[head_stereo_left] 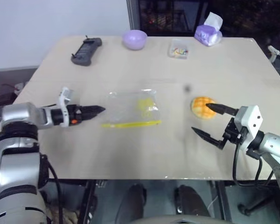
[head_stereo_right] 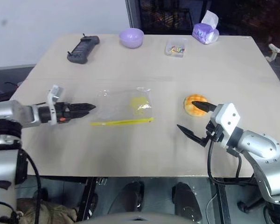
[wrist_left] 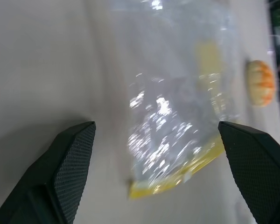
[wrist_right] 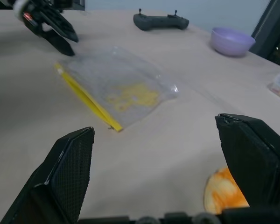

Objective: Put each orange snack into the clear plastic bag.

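Note:
The orange snack (head_stereo_left: pixel 201 106), a domed bun with a grid top, lies on the table right of centre. The clear plastic bag (head_stereo_left: pixel 133 107) lies flat at the middle, its yellow seal strip (head_stereo_left: pixel 130 124) along the near edge. My left gripper (head_stereo_left: pixel 97 111) hovers just off the bag's left edge, pointing at it, and stands wide open in the left wrist view (wrist_left: pixel 155 125). My right gripper (head_stereo_left: pixel 200 117) is open beside the snack on its near side, one fingertip (head_stereo_left: pixel 210 107) at the bun's right edge. The snack (wrist_right: pixel 224 193) sits low in the right wrist view, partly behind the right finger.
Along the table's far edge stand a black controller (head_stereo_left: pixel 86 50), a small purple bowl (head_stereo_left: pixel 134 39), a small clear box of colourful bits (head_stereo_left: pixel 178 49) and a purple tissue pack (head_stereo_left: pixel 208 32). The table's near edge (head_stereo_left: pixel 144 178) is well clear of both grippers.

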### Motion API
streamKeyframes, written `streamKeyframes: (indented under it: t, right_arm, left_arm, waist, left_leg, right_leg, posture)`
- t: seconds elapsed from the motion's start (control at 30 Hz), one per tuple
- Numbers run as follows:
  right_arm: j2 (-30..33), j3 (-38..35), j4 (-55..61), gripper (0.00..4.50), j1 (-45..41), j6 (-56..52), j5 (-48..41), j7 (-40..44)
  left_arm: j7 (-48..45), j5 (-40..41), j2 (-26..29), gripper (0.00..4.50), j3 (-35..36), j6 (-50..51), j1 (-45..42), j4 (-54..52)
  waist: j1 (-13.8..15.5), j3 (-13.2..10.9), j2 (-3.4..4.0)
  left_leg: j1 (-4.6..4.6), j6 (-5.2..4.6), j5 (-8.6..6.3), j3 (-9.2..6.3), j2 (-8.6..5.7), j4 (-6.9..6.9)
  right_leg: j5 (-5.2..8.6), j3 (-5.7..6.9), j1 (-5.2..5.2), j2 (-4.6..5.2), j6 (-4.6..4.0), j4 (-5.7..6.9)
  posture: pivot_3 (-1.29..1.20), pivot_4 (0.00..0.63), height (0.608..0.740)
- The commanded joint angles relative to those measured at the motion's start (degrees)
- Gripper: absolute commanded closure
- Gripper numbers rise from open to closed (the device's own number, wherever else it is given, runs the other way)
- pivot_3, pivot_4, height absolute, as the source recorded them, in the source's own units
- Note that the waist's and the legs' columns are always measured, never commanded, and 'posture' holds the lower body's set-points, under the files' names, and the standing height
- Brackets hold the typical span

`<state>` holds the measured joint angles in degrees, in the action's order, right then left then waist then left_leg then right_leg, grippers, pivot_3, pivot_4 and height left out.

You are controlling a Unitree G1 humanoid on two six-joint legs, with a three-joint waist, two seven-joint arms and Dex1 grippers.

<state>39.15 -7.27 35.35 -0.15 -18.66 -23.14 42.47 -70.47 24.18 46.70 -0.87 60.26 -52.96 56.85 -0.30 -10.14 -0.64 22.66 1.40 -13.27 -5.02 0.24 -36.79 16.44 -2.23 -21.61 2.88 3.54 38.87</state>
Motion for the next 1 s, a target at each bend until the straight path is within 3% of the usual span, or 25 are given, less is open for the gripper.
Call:
streamKeyframes:
  t: [0.03, 0.17, 0.37, 0.5, 0.77, 1.0]
  right_arm:
    - [0.4, -1.7, 3.0, 0.00, 0.7, -0.2, -0.5, -0.8]
    - [0.3, -1.4, 4.7, 0.00, 1.3, -1.1, -0.8, -1.6]
    - [0.4, -0.5, 6.1, 0.00, 2.0, -1.8, -0.4, -1.9]
    - [0.4, -1.3, 7.1, 0.00, 2.2, -2.6, -0.6, -2.7]
    - [-0.2, -0.5, 7.0, 0.00, 2.0, -2.3, 0.4, -3.8]
    - [-0.8, 1.1, 6.6, 0.00, 1.0, -1.9, 2.0, -4.6]
  left_arm:
    - [-5.7, -4.6, -5.3, 0.05, -4.7, -1.3, -0.6, 6.1]
    - [-11.0, -7.5, -9.8, 0.05, -4.8, -5.4, -1.3, 10.8]
    - [-7.4, -8.9, -14.6, 0.05, -0.2, -12.6, 1.9, 16.4]
    - [-12.3, -5.1, -15.0, 0.05, 4.8, -8.4, -0.2, 16.3]
    - [-20.8, -6.6, -15.5, 0.05, 3.6, -4.6, -1.5, 13.4]
    - [-11.4, -7.3, -19.2, 0.05, 5.3, -2.1, -2.8, 12.9]
  waist:
    - [0.1, 0.0, -0.01]
    - [0.1, 0.0, 0.03]
    - [-0.2, 1.1, 0.63]
    - [-0.3, 1.3, 0.74]
    - [-0.7, 1.1, 0.38]
    - [-0.5, 1.1, 0.34]
  left_leg:
    - [0.01, 0.00, 0.00, 0.00, -0.01, -0.03]
    - [0.06, 0.00, 0.00, -0.01, -0.05, -0.09]
    - [0.01, -0.01, -0.01, -0.02, -0.06, -0.10]
    - [-0.07, -0.02, 0.00, -0.04, -0.07, -0.14]
    - [0.12, -0.03, 0.00, -0.06, -0.04, -0.27]
    - [0.13, -0.03, -0.01, -0.07, -0.04, -0.25]
  right_leg:
    - [0.00, 0.00, 0.02, 0.01, 0.00, 0.00]
    - [0.00, 0.00, 0.02, 0.04, 0.01, -0.01]
    - [0.01, 0.00, 0.07, 0.07, 0.03, 0.00]
    - [0.13, 0.00, 0.13, 0.06, 0.25, 0.05]
    - [0.03, 0.00, 0.03, 0.00, 0.07, 0.04]
    - [0.05, 0.00, 0.05, 0.01, 0.11, 0.02]
  posture:
    - [0.00, 0.150, 0.740]
    - [0.00, 0.150, 0.740]
    - [0.00, 0.150, 0.740]
    - [0.00, 0.150, 0.740]
    - [0.00, 0.150, 0.740]
    - [0.00, 0.150, 0.740]
